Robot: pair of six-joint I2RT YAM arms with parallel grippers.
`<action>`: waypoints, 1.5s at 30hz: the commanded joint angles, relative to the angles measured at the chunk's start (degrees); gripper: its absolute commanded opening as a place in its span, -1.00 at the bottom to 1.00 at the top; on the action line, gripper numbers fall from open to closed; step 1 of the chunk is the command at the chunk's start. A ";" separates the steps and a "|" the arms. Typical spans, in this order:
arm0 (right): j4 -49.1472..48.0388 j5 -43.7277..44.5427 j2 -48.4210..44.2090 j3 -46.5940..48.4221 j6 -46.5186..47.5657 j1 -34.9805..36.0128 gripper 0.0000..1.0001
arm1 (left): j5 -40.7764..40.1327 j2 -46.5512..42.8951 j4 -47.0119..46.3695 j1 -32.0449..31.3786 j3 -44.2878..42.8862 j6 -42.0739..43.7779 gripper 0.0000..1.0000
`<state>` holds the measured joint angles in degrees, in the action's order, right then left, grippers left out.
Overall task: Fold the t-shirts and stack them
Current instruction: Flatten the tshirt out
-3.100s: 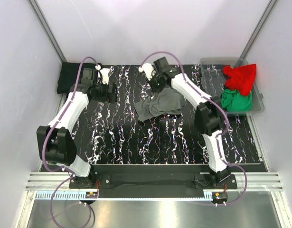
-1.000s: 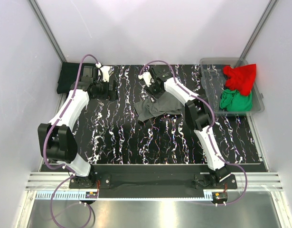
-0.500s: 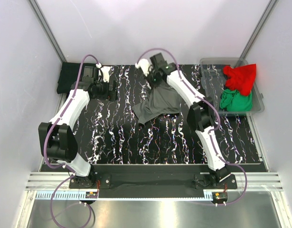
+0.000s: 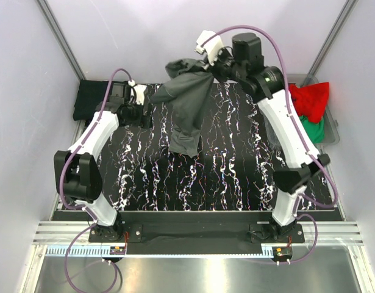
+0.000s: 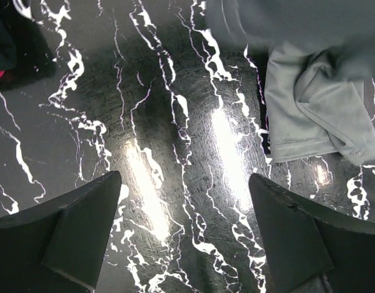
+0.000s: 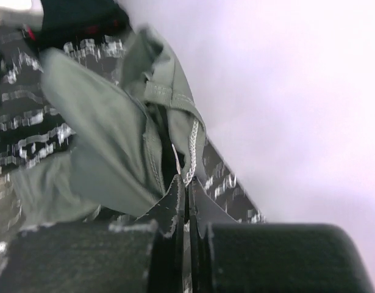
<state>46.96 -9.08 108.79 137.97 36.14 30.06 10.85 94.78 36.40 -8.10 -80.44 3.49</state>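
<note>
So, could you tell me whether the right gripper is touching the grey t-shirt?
Touching: the right wrist view shows the right gripper shut on a fold of the grey t-shirt.

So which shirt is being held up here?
The dark grey t-shirt, hanging from the shut right gripper. The red shirt and green shirt lie in the bin; the black shirt lies at the far left.

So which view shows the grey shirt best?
Top external: the grey shirt hangs from the right gripper, its lower end still on the table. The right wrist view shows only bunched cloth at its shut jaws; the left wrist view just a corner.
</note>
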 commanded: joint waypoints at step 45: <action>-9.16 -5.59 -32.92 -51.73 -17.94 -17.15 -1.00 | 1.36 -15.84 10.17 -13.96 -2.01 22.87 -1.00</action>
<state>42.37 -8.51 87.11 90.24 23.35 12.62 12.78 87.57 45.30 -21.91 -85.19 19.88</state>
